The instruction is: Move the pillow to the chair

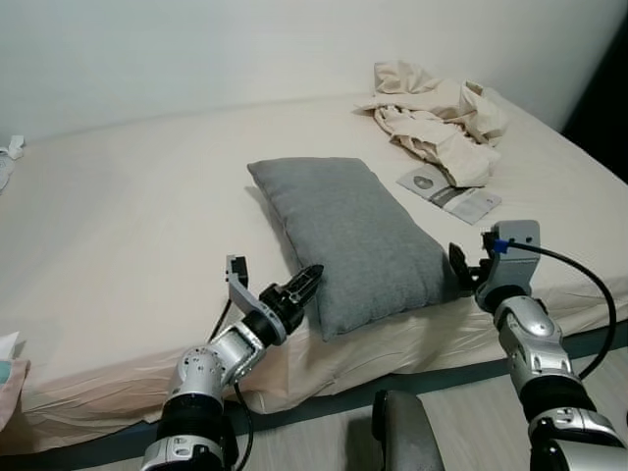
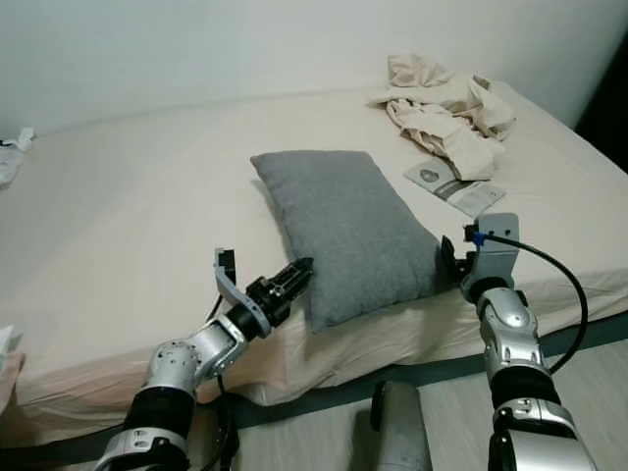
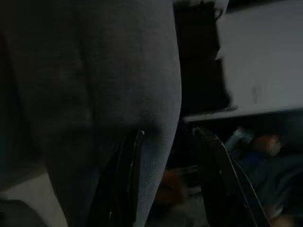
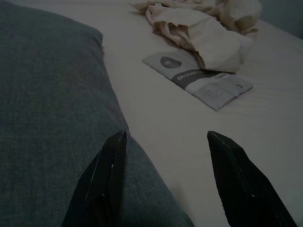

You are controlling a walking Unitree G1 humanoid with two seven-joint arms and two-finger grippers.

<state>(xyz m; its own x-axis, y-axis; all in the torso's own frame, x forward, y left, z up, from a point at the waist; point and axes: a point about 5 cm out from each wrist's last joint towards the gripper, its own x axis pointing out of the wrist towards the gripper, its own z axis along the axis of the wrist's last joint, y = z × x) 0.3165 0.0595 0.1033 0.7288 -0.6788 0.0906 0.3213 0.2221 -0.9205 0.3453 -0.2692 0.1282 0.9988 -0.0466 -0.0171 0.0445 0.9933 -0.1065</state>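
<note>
A grey pillow (image 1: pixel 353 231) lies slantwise on the cream bed (image 1: pixel 128 226), its near end at the mattress edge. My left gripper (image 1: pixel 308 277) points at the pillow's near left corner, almost touching it. In the left wrist view the left gripper (image 3: pixel 169 132) is open, with one finger (image 3: pixel 125 179) against the grey fabric and the pillow's edge between the two. My right gripper (image 1: pixel 458 263) sits at the pillow's near right corner. In the right wrist view it (image 4: pixel 166 134) is open, one finger (image 4: pixel 106 175) lying along the pillow's side, the other over bare sheet.
A crumpled cream cloth (image 1: pixel 442 113) and a grey-white pamphlet (image 1: pixel 449 191) lie on the bed beyond the right gripper. A small white item (image 1: pixel 12 147) sits at the far left edge. A grey rounded object (image 1: pixel 407 432) stands on the floor below the mattress.
</note>
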